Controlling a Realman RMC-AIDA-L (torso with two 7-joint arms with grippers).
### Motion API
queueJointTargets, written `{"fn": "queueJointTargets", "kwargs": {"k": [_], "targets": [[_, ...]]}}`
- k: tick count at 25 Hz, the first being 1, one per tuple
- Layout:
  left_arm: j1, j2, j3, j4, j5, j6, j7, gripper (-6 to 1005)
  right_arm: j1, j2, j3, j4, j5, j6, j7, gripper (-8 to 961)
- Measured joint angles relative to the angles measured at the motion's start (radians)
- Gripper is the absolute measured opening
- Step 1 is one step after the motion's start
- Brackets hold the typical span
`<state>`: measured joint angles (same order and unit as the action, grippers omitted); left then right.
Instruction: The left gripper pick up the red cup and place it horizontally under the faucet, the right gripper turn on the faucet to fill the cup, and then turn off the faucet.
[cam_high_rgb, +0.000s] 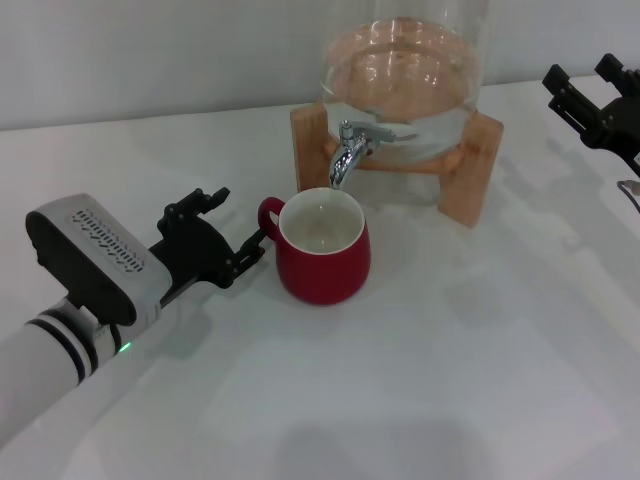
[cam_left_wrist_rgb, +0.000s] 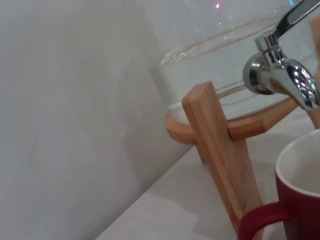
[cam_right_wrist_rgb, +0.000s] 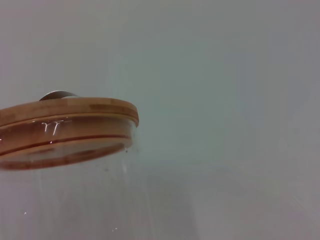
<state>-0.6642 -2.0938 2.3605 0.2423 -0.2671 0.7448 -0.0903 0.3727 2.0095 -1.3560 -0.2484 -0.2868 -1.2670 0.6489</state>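
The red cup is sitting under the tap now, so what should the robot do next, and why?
Probably bring the right claw over to the faucet lever and open it. The red cup already stands upright beneath the spout, looks empty, and the left claw is at its handle.

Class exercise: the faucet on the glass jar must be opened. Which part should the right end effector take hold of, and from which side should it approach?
Probably the lever on top of the faucet, which juts out free above the spout. The right end effector is off to the jar's right, so it would likely approach from the front right, above the red cup, clear of the wooden stand.
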Motion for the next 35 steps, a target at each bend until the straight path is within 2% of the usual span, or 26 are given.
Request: {"fn": "queueJointTargets", "kwargs": {"k": [20,32,35], "targets": [[0.065,0.001,-0.031,0.031,-0.035,0.001,0.062,674,-0.008,0.000,-0.006,0.005,0.000,-0.009,0.000,850],[0.109,0.002,-0.095,0.053,-0.041,0.001,0.113,674,-0.009,0.000,-0.017,0.006,0.000,-0.009,0.005,850],[0.132,0.002,-0.139,0.067,-0.041,0.002,0.129,674,-0.009,0.000,-0.018,0.005,0.000,-0.009,0.005,850]]}}
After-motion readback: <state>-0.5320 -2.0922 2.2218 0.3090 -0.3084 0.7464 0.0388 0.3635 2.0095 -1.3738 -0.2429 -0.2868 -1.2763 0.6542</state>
